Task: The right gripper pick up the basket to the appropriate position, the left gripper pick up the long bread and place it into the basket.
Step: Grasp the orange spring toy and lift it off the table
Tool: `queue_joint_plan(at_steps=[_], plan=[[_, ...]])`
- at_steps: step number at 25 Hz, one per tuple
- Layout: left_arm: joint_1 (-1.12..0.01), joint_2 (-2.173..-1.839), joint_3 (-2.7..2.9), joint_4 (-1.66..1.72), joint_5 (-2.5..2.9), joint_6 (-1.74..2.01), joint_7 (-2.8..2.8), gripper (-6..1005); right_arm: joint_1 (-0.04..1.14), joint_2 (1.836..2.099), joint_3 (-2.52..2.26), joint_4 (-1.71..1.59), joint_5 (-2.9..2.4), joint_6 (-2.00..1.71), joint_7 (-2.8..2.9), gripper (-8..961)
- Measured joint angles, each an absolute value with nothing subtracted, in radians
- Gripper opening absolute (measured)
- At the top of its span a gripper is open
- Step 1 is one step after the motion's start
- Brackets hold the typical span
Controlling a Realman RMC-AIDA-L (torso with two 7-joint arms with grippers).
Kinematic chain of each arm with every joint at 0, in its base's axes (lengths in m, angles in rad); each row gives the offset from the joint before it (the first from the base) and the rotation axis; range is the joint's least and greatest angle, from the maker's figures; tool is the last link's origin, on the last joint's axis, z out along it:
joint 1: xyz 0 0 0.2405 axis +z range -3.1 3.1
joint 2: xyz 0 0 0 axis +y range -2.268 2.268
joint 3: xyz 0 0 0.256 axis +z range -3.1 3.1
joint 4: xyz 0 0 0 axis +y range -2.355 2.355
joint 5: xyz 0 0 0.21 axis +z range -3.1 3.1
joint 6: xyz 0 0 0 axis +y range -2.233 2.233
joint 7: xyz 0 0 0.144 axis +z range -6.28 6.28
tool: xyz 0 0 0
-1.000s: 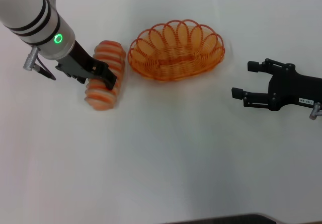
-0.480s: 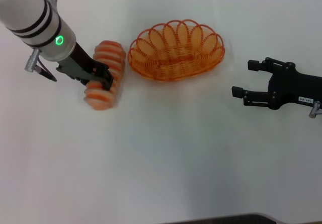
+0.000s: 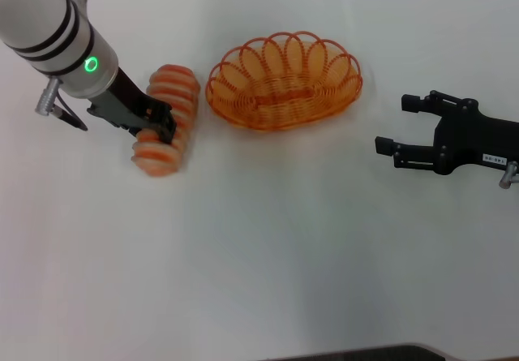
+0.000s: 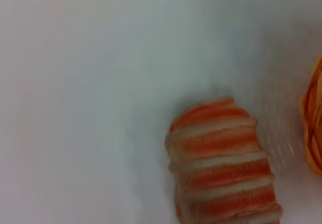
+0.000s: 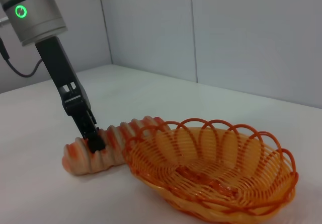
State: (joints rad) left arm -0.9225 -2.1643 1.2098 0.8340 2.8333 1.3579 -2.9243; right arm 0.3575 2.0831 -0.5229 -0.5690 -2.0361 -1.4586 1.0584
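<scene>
Head view: left gripper [image 3: 165, 124] fingers closing across ridged long bread [image 3: 168, 121] (scalloped wire basket [image 3: 284, 79] beside), right gripper [image 3: 397, 126] fingers spread.

One long bread [image 3: 166, 121], one basket [image 3: 283, 80], two grippers, left gripper [image 3: 162, 122] and right gripper [image 3: 401, 124]

The left claw [image 3: 165, 124] is closing on the long bread [image 3: 166, 119].
</scene>
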Motion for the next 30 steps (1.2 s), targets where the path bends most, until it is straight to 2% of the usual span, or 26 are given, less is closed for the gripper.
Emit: queue_joint_plan(at_steps=[19,30], plan=[[-0.910,-2.155,1.183,0.889,2.843,1.375,-2.920,307,0.359,2.083,-0.526,-0.567,-2.035,-1.459,1.058,917],[-0.911,-2.128,1.181,0.955,2.844,1.388,-2.913,240,0.369,2.082,-0.527,-0.568,-2.035,-1.451,1.058,917]])
